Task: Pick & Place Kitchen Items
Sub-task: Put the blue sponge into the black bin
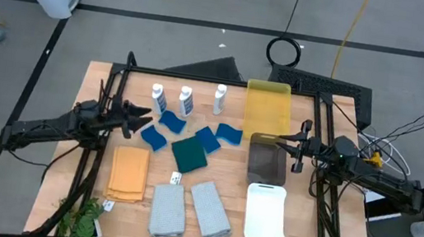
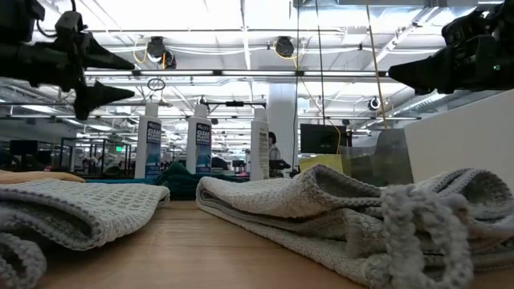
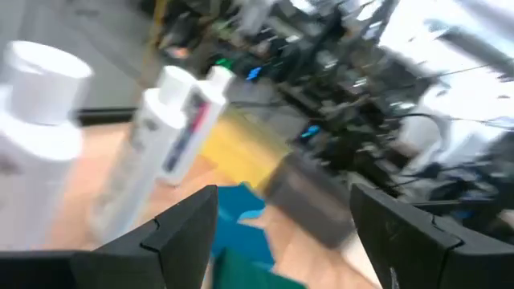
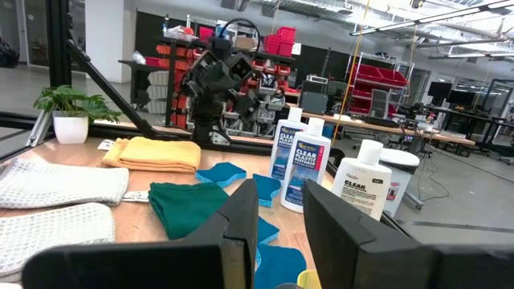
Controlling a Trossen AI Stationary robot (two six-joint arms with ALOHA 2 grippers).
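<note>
Three white bottles, two of them blue-labelled, stand upright at the far middle of the table. Several blue sponges (image 1: 172,121) lie flat around a dark green cloth (image 1: 189,154). An orange folded towel (image 1: 128,173) and two grey folded towels (image 1: 189,211) lie near the front edge. My left gripper (image 1: 145,120) is open and empty. It hovers just left of the sponges and points toward the table's right; its wrist view (image 3: 281,217) shows a sponge (image 3: 241,215) ahead between the fingers. My right gripper (image 1: 281,146) hovers over the dark grey tray's far edge, open by a narrow gap (image 4: 281,225).
A yellow tray (image 1: 267,108), a dark grey tray (image 1: 267,164) and a white tray (image 1: 266,213) lie in a row down the table's right side. A small plant (image 1: 81,221) stands at the front left corner. A black frame (image 1: 201,78) borders the table.
</note>
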